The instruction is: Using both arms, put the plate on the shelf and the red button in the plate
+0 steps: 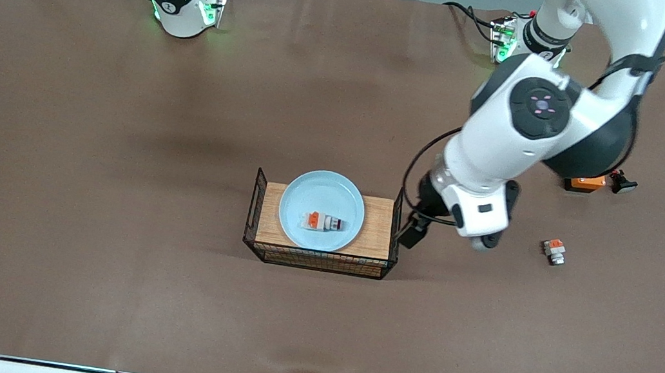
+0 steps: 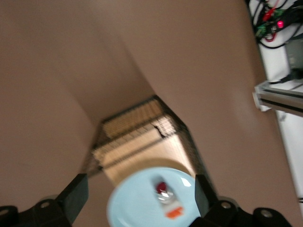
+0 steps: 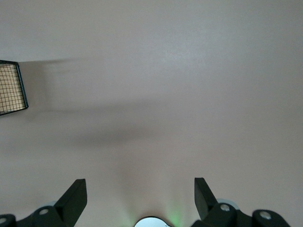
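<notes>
The right gripper [image 3: 140, 196] belongs to the arm that waits, folded back by its base near the table's robot-side edge toward the right arm's end; its wrist view shows the fingers [image 3: 75, 194] spread wide over bare table with nothing between them, only a corner of the wire basket [image 3: 10, 87] showing at the frame's margin. About midway along the table, a little nearer the front-camera edge than the robots' edge, that wire basket [image 1: 257, 202] with its wooden floor carries the plate [image 1: 295, 197], and the red button [image 1: 323, 222] lies on its side on the plate, toward the rim that faces the front camera. By the look of it the plate is stiff, smooth and probably slippery, likely breakable if dropped, so the raised rim is the sensible place to pinch it (a flat grab on the glaze would give the pads little to bite). The red button seems light and rigid, and it could roll on its round collar; its white body offers flatter faces than the cap. The left gripper [image 1: 416, 227] hangs just beside the basket's end wall on the left arm's side, over the table, and its wrist view shows the fingers [image 2: 75, 195] well apart and empty, touching nothing, with plate and button in sight between them.
</notes>
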Controlling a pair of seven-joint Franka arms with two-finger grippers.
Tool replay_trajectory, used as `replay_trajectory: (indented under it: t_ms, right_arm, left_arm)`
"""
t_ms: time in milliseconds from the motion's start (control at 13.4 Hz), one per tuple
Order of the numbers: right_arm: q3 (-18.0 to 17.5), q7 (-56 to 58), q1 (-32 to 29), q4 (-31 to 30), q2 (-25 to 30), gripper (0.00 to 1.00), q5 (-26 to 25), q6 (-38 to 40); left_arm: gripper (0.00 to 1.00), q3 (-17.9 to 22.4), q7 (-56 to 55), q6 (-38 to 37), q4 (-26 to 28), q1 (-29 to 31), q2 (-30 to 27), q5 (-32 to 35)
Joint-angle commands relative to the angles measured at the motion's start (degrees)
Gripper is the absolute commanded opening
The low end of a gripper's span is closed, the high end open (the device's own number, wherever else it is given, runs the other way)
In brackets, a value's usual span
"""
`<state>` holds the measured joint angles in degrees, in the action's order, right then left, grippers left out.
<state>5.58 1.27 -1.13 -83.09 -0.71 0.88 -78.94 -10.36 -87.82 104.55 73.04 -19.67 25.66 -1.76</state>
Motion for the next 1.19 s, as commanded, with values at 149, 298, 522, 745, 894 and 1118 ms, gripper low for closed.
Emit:
replay_trajectory:
  t_ms: [149,298,522,745,894,1118]
  right_arm:
    - [-0.4,-0.6,0.2,-7.8,6.3,1.00,0.3,-2.7]
    - [-0.3,-0.5,0.2,-8.0,6.5,1.00,0.2,-2.4]
    - [-0.4,-0.2,0.3,-8.0,6.8,1.00,0.2,-2.4]
    - [-0.5,0.1,0.4,-8.0,7.2,1.00,-0.3,-2.6]
    - [-0.5,0.1,0.4,-8.0,7.2,1.00,-0.6,-3.2]
    - [-0.3,0.1,0.1,-8.0,7.2,1.00,-0.9,-4.8]
  left_arm:
    - [0.99,-0.5,24.7,-11.3,3.5,8.1,-7.5,0.0]
    - [0.99,-0.5,37.1,-11.7,6.9,11.5,-11.4,0.1]
    - [0.99,-0.4,51.9,-11.7,14.6,16.1,-17.8,0.9]
    - [1.00,-0.5,55.4,-11.4,20.5,20.6,-23.4,0.7]
    - [1.00,-0.4,61.2,-11.5,22.6,23.5,-25.2,0.9]
    - [1.00,-0.5,73.8,-12.6,22.7,27.3,-26.0,0.5]
